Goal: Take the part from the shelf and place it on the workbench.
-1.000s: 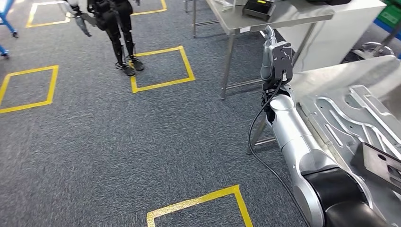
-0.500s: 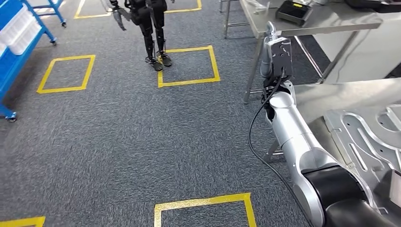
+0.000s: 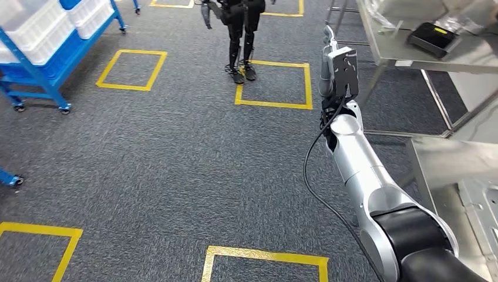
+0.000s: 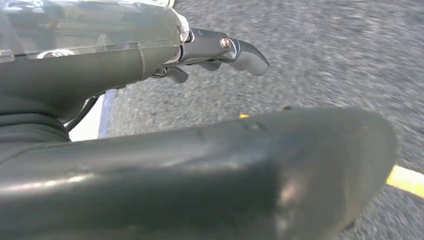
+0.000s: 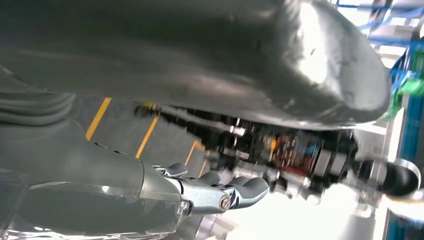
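Part [image 3: 484, 223] at lower right edge

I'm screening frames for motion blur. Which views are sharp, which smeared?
Head view: sharp, carpet texture and yellow floor tape crisp. Left wrist view: carpet streaked by motion. Right wrist view: background smeared, bright area blown out near the right hand.

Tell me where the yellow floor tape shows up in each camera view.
Head view: yellow floor tape forms squares on the floor, near and far.
Left wrist view: a short strip beyond the thumb tip.
Right wrist view: slanted lines between thumb and fingers.
Shared landmark: grey carpet.
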Robot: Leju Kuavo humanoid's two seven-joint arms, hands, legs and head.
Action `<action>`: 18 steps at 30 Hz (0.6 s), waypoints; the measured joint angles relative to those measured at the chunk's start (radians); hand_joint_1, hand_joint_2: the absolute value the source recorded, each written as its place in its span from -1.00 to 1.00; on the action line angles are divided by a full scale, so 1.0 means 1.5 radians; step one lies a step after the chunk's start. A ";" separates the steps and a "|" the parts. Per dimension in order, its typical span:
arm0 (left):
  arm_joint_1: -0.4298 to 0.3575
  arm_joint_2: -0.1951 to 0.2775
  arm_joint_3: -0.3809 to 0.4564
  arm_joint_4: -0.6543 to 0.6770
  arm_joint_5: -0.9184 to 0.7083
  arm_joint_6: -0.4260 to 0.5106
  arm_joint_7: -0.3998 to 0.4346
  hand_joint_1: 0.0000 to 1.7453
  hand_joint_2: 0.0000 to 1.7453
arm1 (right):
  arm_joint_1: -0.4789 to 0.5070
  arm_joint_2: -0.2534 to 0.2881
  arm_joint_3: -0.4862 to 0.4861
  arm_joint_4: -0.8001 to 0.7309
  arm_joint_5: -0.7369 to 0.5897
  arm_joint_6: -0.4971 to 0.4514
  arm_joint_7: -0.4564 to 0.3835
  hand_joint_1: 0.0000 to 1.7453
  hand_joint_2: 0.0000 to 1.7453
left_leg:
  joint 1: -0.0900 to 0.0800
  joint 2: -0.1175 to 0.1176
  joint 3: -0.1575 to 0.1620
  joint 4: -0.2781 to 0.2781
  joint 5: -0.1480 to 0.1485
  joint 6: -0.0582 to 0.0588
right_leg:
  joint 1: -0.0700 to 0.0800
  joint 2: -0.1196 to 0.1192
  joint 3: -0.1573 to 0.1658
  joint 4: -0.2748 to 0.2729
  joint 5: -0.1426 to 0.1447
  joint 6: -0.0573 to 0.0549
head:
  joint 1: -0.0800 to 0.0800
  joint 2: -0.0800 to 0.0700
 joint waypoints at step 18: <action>0.015 0.026 0.047 -0.001 0.052 0.069 0.016 -1.00 -1.00 | -0.002 -0.012 -0.033 -0.036 0.074 0.036 0.020 -1.00 -1.00 | 0.007 0.071 -0.038 0.064 -0.013 -0.035 | 0.001 -0.057 0.085 -0.163 0.058 -0.018 | 0.000 0.000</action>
